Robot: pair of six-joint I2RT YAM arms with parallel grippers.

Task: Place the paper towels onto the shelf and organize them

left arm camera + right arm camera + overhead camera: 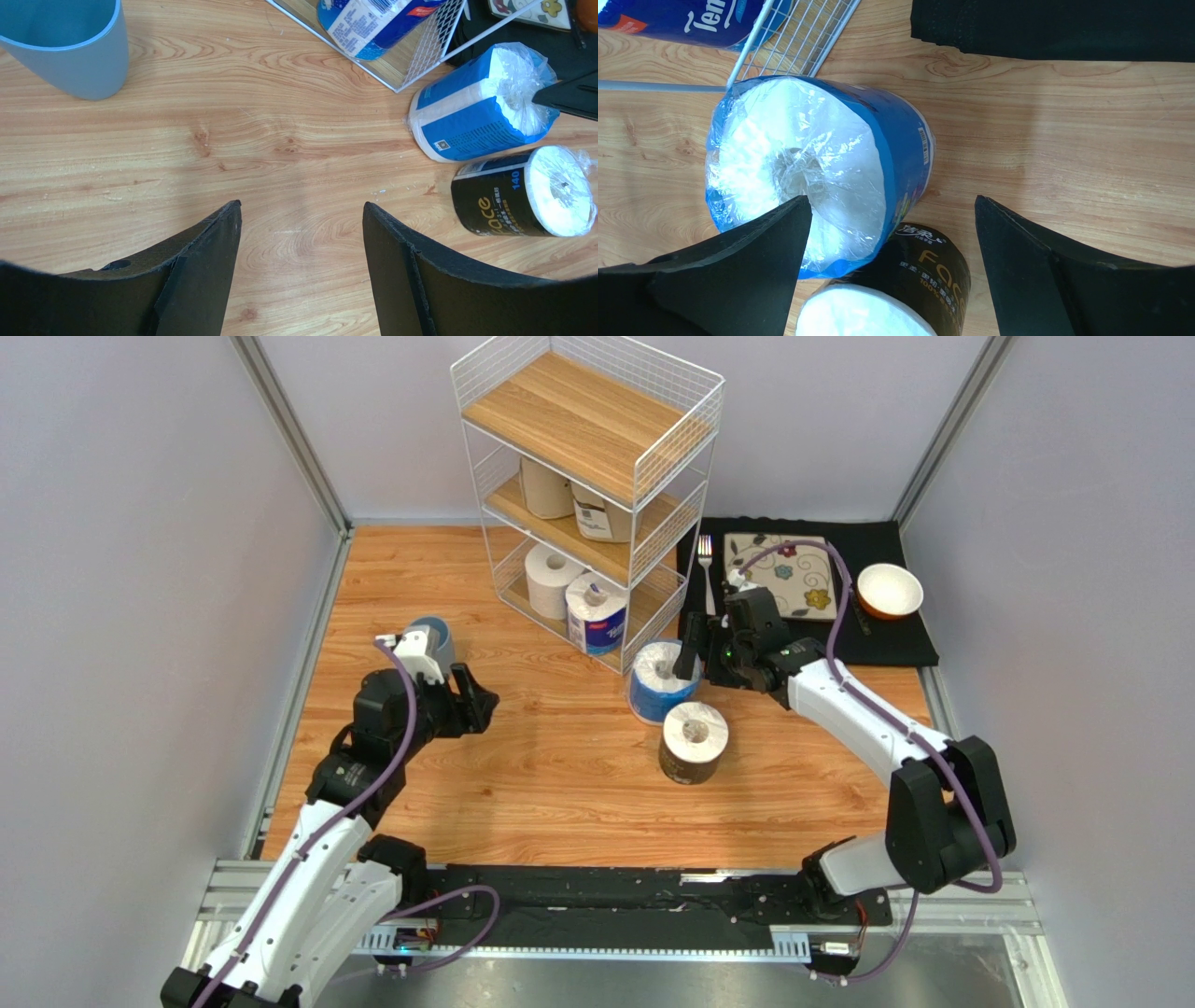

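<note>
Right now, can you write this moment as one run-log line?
left gripper: open, empty | right gripper: open, above blue roll | dark roll: on table, beside blue roll | shelf: four rolls

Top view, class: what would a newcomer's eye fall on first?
The tall white wire shelf stands at the table's far side, rolls on its two lower tiers. In front, a blue-wrapped roll and a dark-wrapped roll stand close together, the right end effector open over the blue one.
</note>
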